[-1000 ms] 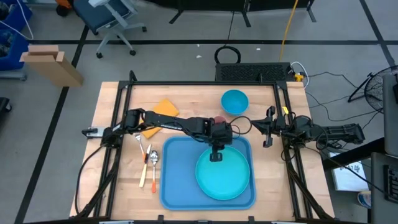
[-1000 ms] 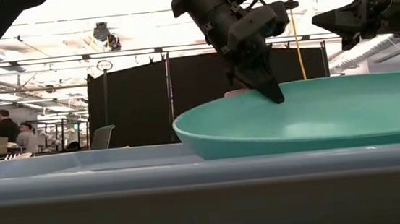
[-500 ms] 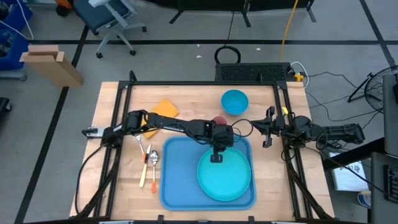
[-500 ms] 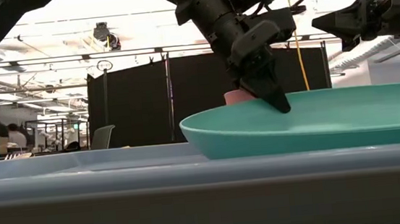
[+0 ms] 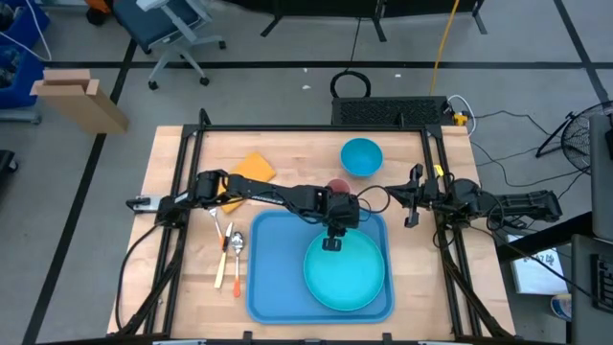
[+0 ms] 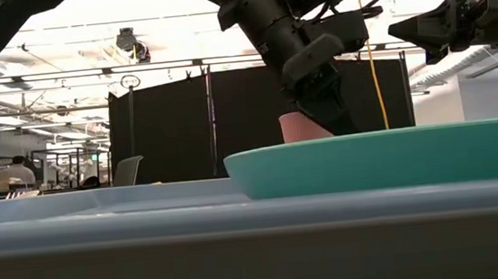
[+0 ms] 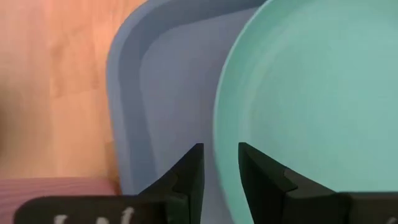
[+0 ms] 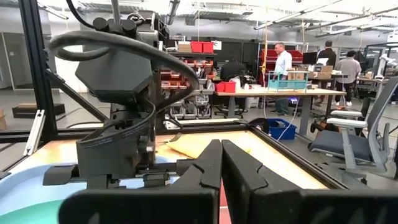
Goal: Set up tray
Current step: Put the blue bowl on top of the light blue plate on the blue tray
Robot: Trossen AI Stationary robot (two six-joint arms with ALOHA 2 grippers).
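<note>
We see the tray [image 5: 278, 278] at the table's six o'clock, carrying the plate [image 5: 345, 271] on its three o'clock half. Our left gripper [image 5: 331, 243] hangs at the plate's twelve o'clock rim, its fingers [image 7: 186, 177] narrowly parted astride that rim, one on each side. Our right gripper [image 5: 412, 203] waits at the table's three o'clock edge, fingers pressed together and holding nothing.

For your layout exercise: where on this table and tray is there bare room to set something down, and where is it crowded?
Free: the tray's left strip beside the plate, and bare wood between the napkin and bowl. Crowded: the plate's far rim, under the left claw, and by the cutlery.
</note>
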